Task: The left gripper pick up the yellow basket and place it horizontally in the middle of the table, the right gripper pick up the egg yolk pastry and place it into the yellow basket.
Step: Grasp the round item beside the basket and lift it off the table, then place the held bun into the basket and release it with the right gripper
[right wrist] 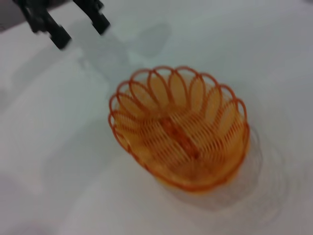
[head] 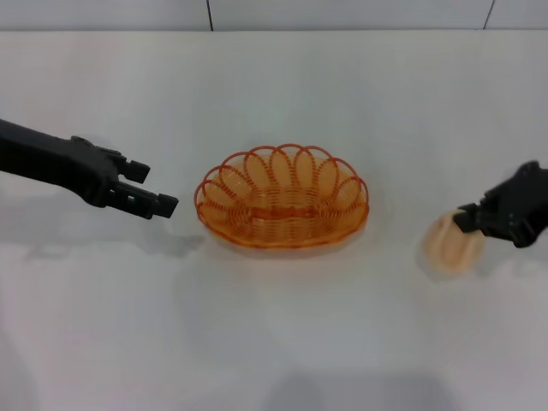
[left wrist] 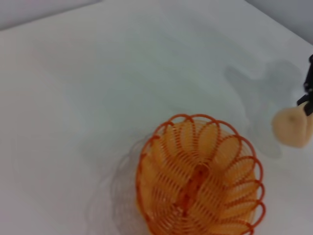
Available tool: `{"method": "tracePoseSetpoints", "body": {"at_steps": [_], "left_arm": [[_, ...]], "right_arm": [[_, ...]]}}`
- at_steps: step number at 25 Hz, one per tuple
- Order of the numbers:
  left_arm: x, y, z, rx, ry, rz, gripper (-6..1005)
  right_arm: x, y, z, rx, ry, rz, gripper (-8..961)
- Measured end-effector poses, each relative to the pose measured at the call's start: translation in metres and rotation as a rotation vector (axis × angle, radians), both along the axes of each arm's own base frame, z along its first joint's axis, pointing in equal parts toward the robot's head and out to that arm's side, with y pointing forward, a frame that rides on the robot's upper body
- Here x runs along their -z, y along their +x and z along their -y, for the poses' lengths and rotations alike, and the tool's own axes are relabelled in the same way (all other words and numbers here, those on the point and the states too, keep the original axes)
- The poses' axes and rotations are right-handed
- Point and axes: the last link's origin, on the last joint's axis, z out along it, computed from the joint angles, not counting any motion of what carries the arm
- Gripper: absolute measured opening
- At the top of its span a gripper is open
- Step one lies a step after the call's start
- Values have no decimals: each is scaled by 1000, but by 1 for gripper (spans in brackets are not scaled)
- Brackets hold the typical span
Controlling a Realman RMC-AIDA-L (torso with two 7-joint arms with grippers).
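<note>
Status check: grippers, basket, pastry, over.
Left gripper open, clear of yellow basket. Basket empty, mid-table. Right gripper shut on egg yolk pastry, right of basket. Path clear.

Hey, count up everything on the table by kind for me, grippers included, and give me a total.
Baskets: 1, the yellow basket, empty
Pastries: 1, the egg yolk pastry, at the right gripper
Grippers: 2, counting the left gripper, open
Total: 4
</note>
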Motion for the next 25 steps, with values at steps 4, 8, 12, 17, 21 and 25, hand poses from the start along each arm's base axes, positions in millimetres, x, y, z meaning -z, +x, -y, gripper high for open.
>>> {"method": "tracePoseSetpoints", "body": {"at_steps": [4, 8, 12, 17, 21, 25], "left_arm": [[2, -6, 2, 16, 19, 0, 889], [6, -6, 3, 33, 19, 7, 890], [7, -6, 5, 38, 17, 17, 890], [7, -6, 6, 40, 15, 26, 889], [9, -5, 6, 41, 12, 28, 889], [10, -5, 6, 43, 8, 29, 890]], "right_arm": [[1, -14, -5, -44, 5, -20, 29], [6, -25, -9, -75, 1, -32, 30], [15, -39, -14, -117, -2, -45, 29], [31, -60, -20, -185, -4, -54, 27], [47, -73, -25, -223, -4, -40, 27], [58, -82, -30, -243, -3, -42, 26]]}}
